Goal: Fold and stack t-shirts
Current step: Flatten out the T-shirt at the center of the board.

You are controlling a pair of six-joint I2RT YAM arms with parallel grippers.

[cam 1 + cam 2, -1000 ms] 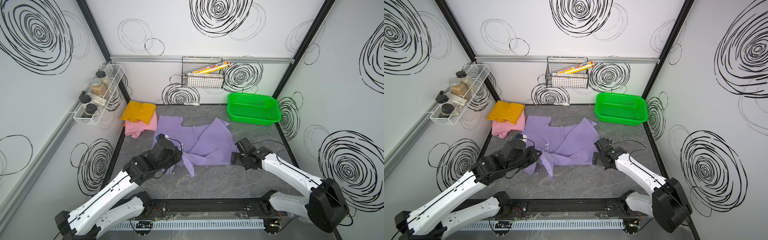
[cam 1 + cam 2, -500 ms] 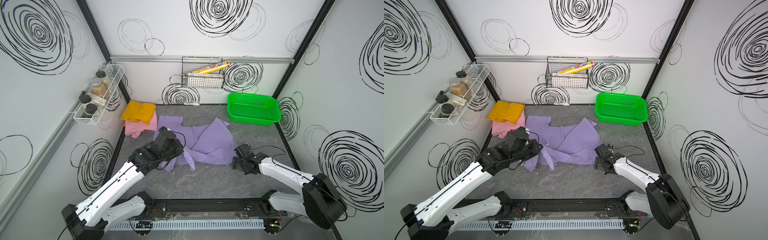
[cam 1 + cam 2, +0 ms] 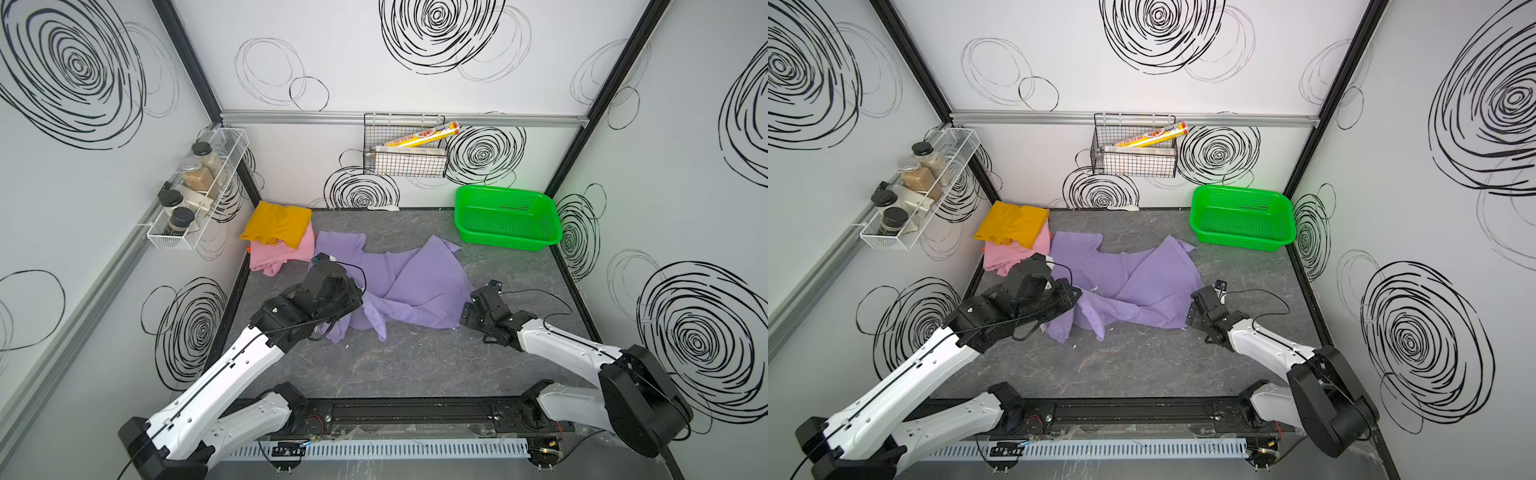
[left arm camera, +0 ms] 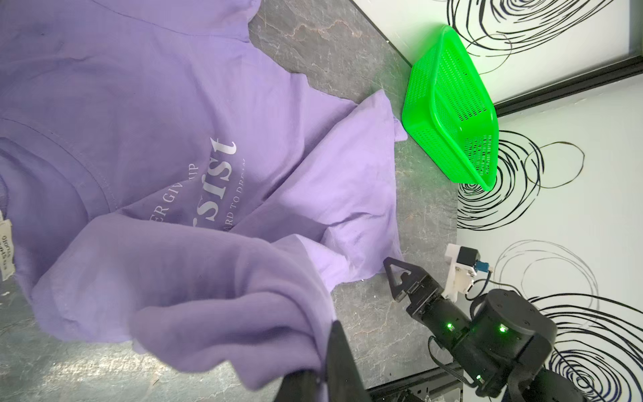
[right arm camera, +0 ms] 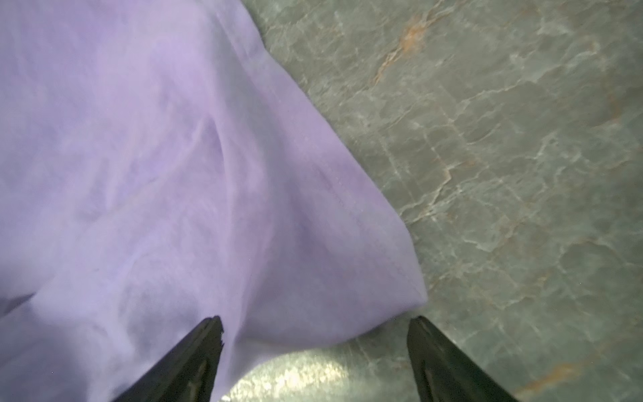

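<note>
White lettering (image 4: 217, 174) on lavender shirt (image 4: 139, 87) partly under a fold, pink shirt (image 3: 291, 253) mostly under yellow shirt (image 3: 276, 222) at far-left bench (image 3: 415, 365) corner, & right tool (image 5: 316, 323) fingers cut off by pic edge w/ cloth there blurry.

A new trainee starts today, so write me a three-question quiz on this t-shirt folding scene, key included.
1. True or false: the left hand is shut on the soft lavender-purple cotton t-shirt.
2. What lies on top of the folded pink cotton t-shirt? A: the green perforated plastic basket. B: the folded mustard-yellow cotton t-shirt. C: a spice jar.
3. Fill the gap: the right hand has its jaws ____ at a corner of the lavender-purple t-shirt.
Key: 1 true; 2 B; 3 open.
</note>
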